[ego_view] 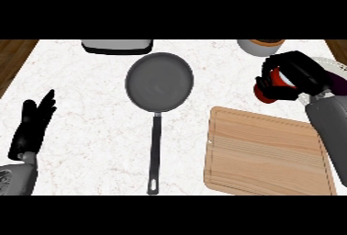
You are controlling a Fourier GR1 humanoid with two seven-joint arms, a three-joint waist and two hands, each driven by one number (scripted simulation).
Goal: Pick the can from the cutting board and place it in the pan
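I look down on a pale marble surface (88, 114). The wooden cutting board (267, 153) lies at lower right, and the dark pan (159, 82) sits to its left with the handle towards me. My right hand (301, 73) curls round the red can (263, 93) beyond the board's far corner, ready, I judge, to carry it leftward. My left hand (34, 124) rests open at the left edge.

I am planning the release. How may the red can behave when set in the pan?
The can, curled in the right hand, looks rigid and round: laid sideways it would probably roll. The pan looks flat, so upright it likely stands.
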